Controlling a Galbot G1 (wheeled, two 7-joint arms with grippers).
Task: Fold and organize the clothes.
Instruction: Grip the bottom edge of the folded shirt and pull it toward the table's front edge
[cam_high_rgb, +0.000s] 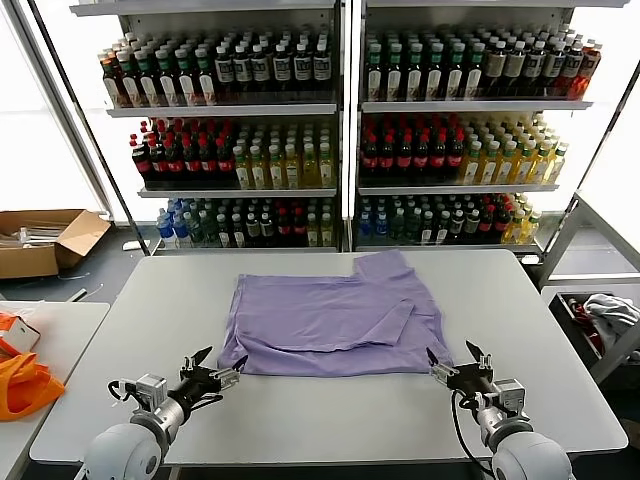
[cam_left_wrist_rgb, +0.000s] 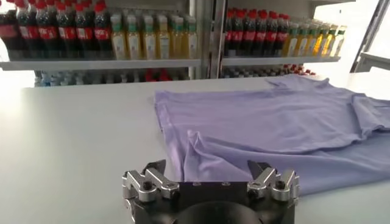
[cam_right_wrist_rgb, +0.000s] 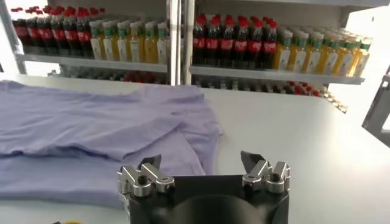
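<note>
Head view — T-shirt (cam_high_rgb: 330, 325) lies just beyond both open jaws.

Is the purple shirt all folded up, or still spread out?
Partly folded. The purple shirt lies flat on the table with its near edge doubled over, but one sleeve sticks out.

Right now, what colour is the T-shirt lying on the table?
Light purple thin-fabric T-shirt, plain lavender; clearest in the head view.
</note>
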